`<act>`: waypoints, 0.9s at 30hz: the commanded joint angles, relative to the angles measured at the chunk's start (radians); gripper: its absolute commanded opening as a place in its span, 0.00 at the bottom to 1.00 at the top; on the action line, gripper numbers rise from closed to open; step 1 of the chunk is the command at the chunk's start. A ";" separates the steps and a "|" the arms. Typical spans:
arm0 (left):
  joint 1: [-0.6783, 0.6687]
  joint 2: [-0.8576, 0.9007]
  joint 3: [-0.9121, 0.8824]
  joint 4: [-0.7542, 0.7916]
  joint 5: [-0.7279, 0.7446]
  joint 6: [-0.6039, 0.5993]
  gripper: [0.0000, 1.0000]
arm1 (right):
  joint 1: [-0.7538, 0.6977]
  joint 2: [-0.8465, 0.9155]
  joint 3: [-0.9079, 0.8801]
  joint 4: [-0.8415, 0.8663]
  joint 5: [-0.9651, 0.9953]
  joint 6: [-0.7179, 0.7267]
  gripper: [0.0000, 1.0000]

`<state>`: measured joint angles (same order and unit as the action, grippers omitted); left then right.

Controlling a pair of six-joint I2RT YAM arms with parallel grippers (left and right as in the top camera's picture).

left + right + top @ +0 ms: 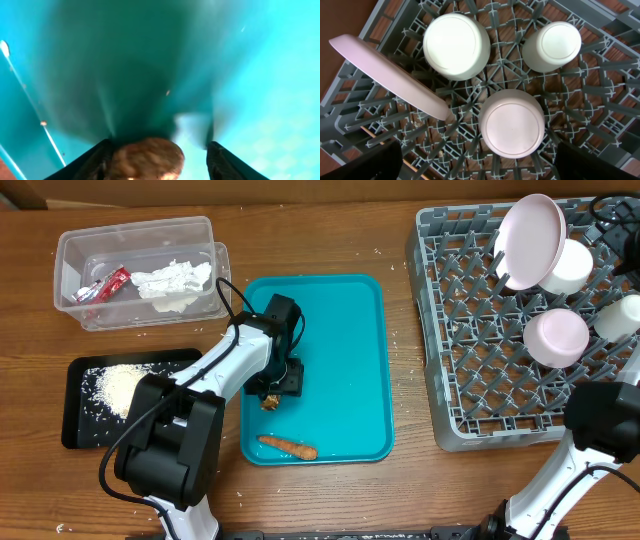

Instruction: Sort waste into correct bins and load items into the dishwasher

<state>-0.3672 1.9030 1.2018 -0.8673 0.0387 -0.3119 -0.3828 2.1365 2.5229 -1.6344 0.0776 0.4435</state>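
My left gripper (160,152) is down on the teal tray (345,330), jaws open around the brown food lump (146,159). The lump rests against the left finger, with a gap to the right finger (220,162). Overhead, the lump (268,403) shows just below the gripper, and the orange carrot piece (288,447) lies near the tray's front edge. The clear tub (75,250) holds the red wrapper (105,283) and napkin (172,280). Rice (118,387) lies in the black tray (80,425). My right gripper (477,165) hangs open above the grey rack (470,360).
In the rack stand a tilted plate (390,70), an upturned bowl (456,46), a cup (552,46) and a smaller upturned dish (512,122). Stray rice grains dot the wooden table (400,480) around the tray. The right arm (600,420) rises at the front right.
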 commanded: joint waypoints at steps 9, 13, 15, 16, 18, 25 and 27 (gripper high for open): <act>-0.009 0.006 -0.004 -0.005 0.041 -0.011 0.55 | -0.002 -0.031 0.023 0.005 -0.001 -0.001 1.00; -0.009 0.006 -0.004 -0.053 0.040 -0.009 0.55 | -0.002 -0.031 0.023 0.005 -0.001 -0.001 1.00; -0.009 0.006 -0.004 -0.078 0.040 0.005 0.55 | -0.002 -0.031 0.023 0.005 -0.001 -0.001 1.00; -0.009 0.006 -0.004 -0.084 0.040 0.012 0.56 | -0.002 -0.031 0.023 0.005 -0.001 -0.001 1.00; -0.009 0.006 -0.004 -0.087 0.040 0.013 0.55 | -0.002 -0.031 0.023 0.005 -0.001 -0.001 1.00; -0.009 0.006 -0.004 -0.056 0.040 0.011 0.44 | -0.002 -0.031 0.023 0.005 -0.001 -0.001 1.00; -0.009 0.006 -0.004 -0.051 0.040 0.008 0.44 | -0.002 -0.031 0.023 0.005 -0.001 -0.001 1.00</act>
<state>-0.3672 1.9030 1.2011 -0.9257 0.0685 -0.3080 -0.3828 2.1365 2.5229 -1.6341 0.0776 0.4438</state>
